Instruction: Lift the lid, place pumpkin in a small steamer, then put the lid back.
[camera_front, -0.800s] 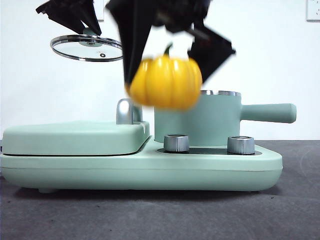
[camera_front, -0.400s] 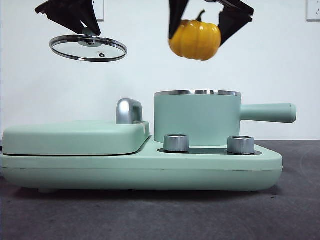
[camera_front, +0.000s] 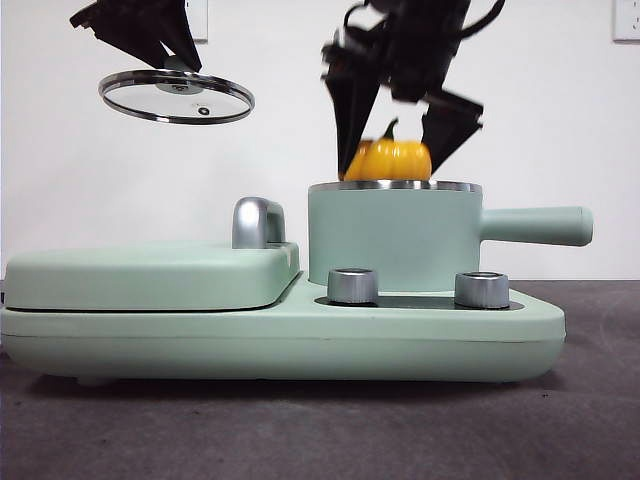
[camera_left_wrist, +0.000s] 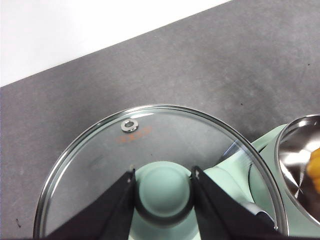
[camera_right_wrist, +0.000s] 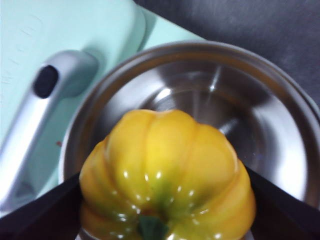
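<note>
My right gripper (camera_front: 398, 140) is shut on the yellow-orange pumpkin (camera_front: 391, 160) and holds it in the mouth of the small steamer (camera_front: 395, 238), its lower half below the steel rim. In the right wrist view the pumpkin (camera_right_wrist: 167, 172) hangs over the steel inside of the pot (camera_right_wrist: 250, 125). My left gripper (camera_front: 165, 55) is shut on the mint-green knob of the glass lid (camera_front: 177, 96) and holds it high at the upper left, level. In the left wrist view the jaws grip the knob (camera_left_wrist: 164, 191) of the lid (camera_left_wrist: 100, 155).
The steamer stands on the wide mint-green appliance base (camera_front: 280, 335), behind two steel dials (camera_front: 352, 286). A flat mint-green griddle cover (camera_front: 150, 272) with a steel handle (camera_front: 255, 222) lies on its left half. The steamer's long handle (camera_front: 535, 225) points right.
My right gripper has carried the pumpkin right, up over the pot, then down into its mouth. The left gripper and the lid have stayed still.
</note>
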